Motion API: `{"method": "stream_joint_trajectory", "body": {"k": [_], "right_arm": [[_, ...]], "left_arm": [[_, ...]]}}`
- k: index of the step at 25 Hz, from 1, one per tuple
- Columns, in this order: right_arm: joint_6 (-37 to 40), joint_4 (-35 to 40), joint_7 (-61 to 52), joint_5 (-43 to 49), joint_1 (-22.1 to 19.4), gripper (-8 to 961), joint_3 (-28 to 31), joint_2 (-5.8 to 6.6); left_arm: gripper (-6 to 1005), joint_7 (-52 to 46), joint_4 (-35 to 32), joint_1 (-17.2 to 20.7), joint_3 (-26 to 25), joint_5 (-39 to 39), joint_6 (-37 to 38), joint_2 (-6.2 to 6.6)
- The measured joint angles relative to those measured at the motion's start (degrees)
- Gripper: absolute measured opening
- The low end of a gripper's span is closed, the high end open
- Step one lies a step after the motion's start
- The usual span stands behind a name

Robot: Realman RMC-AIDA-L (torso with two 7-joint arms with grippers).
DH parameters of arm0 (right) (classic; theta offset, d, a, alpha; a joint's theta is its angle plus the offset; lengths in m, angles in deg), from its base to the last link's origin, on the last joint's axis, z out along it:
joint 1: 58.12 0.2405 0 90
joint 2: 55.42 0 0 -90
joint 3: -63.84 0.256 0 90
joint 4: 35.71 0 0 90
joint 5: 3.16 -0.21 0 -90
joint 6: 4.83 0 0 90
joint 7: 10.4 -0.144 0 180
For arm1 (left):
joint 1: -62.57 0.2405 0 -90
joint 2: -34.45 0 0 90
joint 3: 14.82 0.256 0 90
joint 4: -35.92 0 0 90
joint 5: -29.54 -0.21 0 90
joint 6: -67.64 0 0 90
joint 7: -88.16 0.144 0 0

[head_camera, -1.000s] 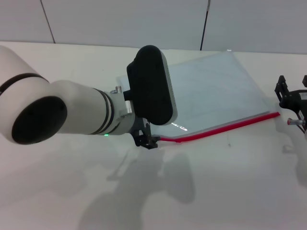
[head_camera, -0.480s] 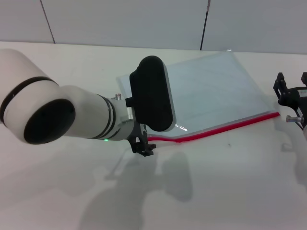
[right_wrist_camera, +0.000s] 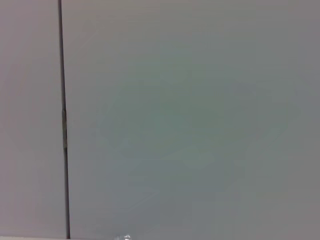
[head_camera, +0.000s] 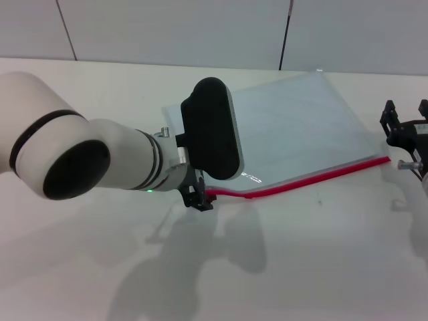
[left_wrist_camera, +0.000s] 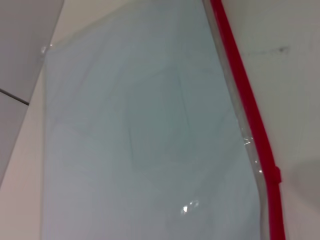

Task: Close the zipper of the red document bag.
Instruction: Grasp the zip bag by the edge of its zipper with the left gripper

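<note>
The red document bag (head_camera: pixel 301 127) lies flat on the white table, a pale blue-grey translucent pouch. Its zipper (head_camera: pixel 314 177) is a red strip along the near long edge. My left gripper (head_camera: pixel 200 198) sits at the zipper's left end, mostly hidden under the black wrist housing. In the left wrist view the bag (left_wrist_camera: pixel 140 130) fills the picture and the zipper (left_wrist_camera: pixel 250 115) runs down one side; I cannot pick out the slider for sure. My right gripper (head_camera: pixel 406 115) hovers just beyond the zipper's right end, open and holding nothing.
The white table (head_camera: pixel 321 267) extends in front of the bag. A grey panelled wall (head_camera: pixel 174 30) stands behind the table; the right wrist view shows only that wall (right_wrist_camera: pixel 190 125). My bulky left arm (head_camera: pixel 87 167) covers the bag's left corner.
My left arm and gripper have shifted slightly left along the zipper's near end. The right gripper has barely moved.
</note>
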Motion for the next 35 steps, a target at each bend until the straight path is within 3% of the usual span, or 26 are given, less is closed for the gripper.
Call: {"method": "stream_joint_trajectory", "body": {"k": [23, 28, 35], "right_arm": [[0.00, -0.03, 0.00, 0.00, 0.52, 632, 0.00, -0.03], [0.00, -0.11, 0.00, 0.00, 0.62, 632, 0.00, -0.09], [-0.01, -0.12, 0.00, 0.00, 0.67, 632, 0.00, -0.09]], "left_arm": [[811, -0.36, -10.30, -1.36, 2.05, 1.05, 15.89, -0.16], [714, -0.45, -11.70, -1.40, 2.09, 2.03, 19.20, -0.18], [711, -0.48, -12.34, -1.34, 2.10, 2.12, 21.02, -0.17]]}}
